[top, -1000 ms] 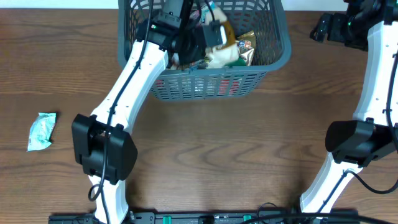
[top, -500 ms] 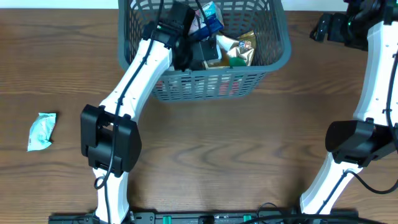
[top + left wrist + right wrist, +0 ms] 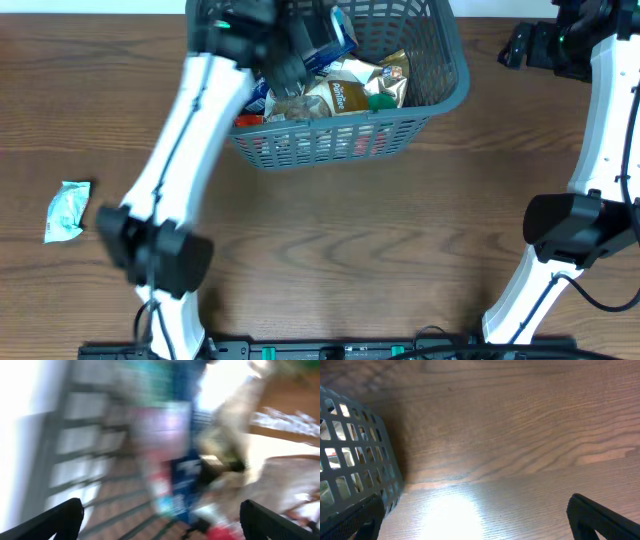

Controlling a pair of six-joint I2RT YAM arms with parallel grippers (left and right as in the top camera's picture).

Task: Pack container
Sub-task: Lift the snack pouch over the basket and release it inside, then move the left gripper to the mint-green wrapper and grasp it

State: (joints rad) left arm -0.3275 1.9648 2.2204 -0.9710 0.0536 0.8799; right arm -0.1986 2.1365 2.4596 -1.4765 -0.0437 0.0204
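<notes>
The container, a dark grey lattice basket, stands at the back middle of the table. It holds several packets, among them a tan one, a blue one and a red one. My left gripper is a motion blur over the basket's left part. In the left wrist view this gripper is open over smeared packets, with nothing between its fingers. Open and empty, my right gripper hovers right of the basket, whose wall shows in the right wrist view.
A loose pale teal packet lies on the wooden table at the far left. Both arm bases stand at the front edge, the left one and the right one.
My left gripper has opened and let go of a packet inside the basket. The left arm has swung left and is still moving. The right arm has not moved.
</notes>
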